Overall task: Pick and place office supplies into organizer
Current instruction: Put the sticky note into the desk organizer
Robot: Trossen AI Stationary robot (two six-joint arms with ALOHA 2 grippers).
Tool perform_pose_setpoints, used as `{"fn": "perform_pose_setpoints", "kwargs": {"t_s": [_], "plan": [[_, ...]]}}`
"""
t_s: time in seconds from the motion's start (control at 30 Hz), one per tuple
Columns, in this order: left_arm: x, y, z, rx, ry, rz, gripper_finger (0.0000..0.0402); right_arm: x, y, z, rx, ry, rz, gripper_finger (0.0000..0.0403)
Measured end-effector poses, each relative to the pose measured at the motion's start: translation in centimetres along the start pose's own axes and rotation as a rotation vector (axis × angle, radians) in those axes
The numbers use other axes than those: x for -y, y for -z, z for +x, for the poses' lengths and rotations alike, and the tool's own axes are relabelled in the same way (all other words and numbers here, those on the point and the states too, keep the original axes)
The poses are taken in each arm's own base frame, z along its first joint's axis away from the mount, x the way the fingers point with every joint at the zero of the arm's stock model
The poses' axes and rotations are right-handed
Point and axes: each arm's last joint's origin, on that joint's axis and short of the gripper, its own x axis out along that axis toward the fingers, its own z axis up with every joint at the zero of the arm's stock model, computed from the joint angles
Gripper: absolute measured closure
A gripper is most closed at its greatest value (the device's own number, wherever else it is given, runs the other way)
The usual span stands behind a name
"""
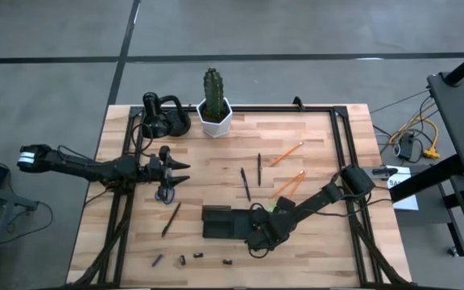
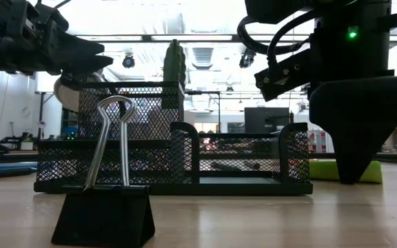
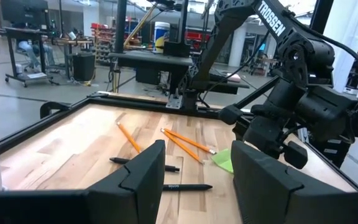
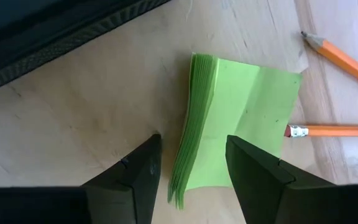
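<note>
My right gripper (image 4: 188,168) is down at the table, fingers apart, 1 on each side of the lime-green sticky-note pad (image 4: 235,118) — not clamped, a gap shows only on the left. Pad lies on the wood just beside the organizer (image 1: 222,222), whose dark edge crosses the corner of my right wrist view. From above, my right arm covers most of the pad; only a sliver of green shows at the wrist.

Close by the pad: 2 orange pencils (image 4: 331,130) — 1 with its eraser end almost touching the pad's edge, the other's tip pointing in from the corner. In the high view they lie crossed just beyond my right wrist, with a 3rd pencil (image 1: 285,154) further back. 2 dark pens (image 1: 246,183) sit near table centre, another pen (image 1: 171,218) lies on the organizer's left.

My left gripper (image 3: 194,180) hovers over the left half of the table, fingers partly open, nothing between them. Scissors (image 1: 166,193) lie right under it.

Front edge: 3 small dark clips (image 1: 190,258) and a small blue stick scattered, well apart from the organizer. The nearest binder clip (image 2: 105,207) stands upright, blocking part of the mesh organizer in the low view.

Back edge: white cactus pot (image 1: 214,118), black rounded gadget (image 1: 163,118) beside it.
</note>
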Motion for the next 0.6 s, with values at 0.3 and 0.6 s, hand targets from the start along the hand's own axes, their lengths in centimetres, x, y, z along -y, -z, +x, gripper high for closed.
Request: {"fn": "perform_pose_setpoints", "kwargs": {"t_s": [0.3,0.6], "plan": [[0.00,0.03,0.02,-0.002,-0.001,0.000,0.0232,0.05,-0.08,0.09,-0.003,0.001,-0.005,0.0283],[-0.01,0.05,0.03,-0.004,-0.001,0.001,0.0232,0.04,-0.08,0.17,-0.007,0.001,-0.005,0.0355]]}}
